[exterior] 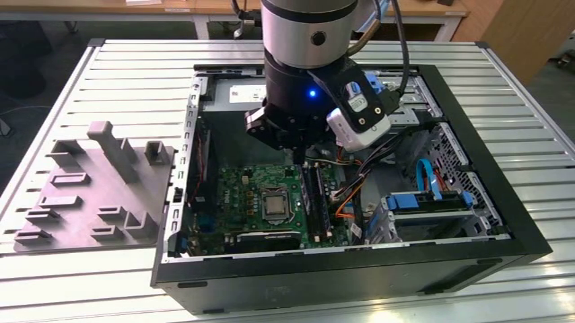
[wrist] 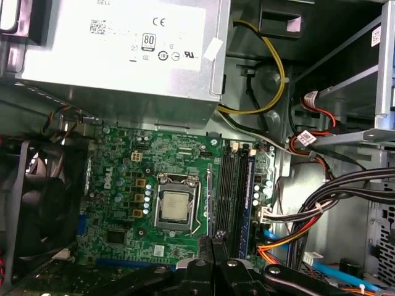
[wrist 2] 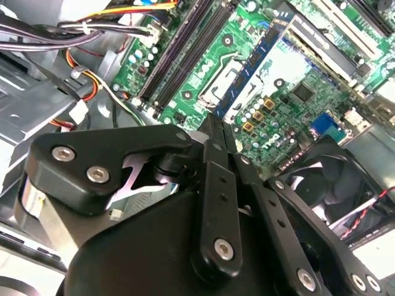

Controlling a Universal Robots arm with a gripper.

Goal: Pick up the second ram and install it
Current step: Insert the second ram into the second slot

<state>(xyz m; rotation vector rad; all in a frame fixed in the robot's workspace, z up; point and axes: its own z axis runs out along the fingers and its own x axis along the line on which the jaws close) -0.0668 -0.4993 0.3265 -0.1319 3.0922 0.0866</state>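
I had the gripper (wrist 2: 220, 126) pinched shut on the second ram (wrist 2: 262, 61), edge-down near the processor (wrist: 173, 205), presumably to match the black slots (wrist 2: 182, 52).

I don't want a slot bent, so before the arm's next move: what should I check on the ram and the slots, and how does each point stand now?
1. Is the ram held in the claw: ok, it runs out from between the shut fingertips in the second wrist view.
2. Is the ram parallel to the slots: ok, in both wrist views.
3. Is the ram over a free slot: cannot tell.
4. Are the cables off the slots: ok, they lie beside them.
5. Are the slot latches open: cannot tell.
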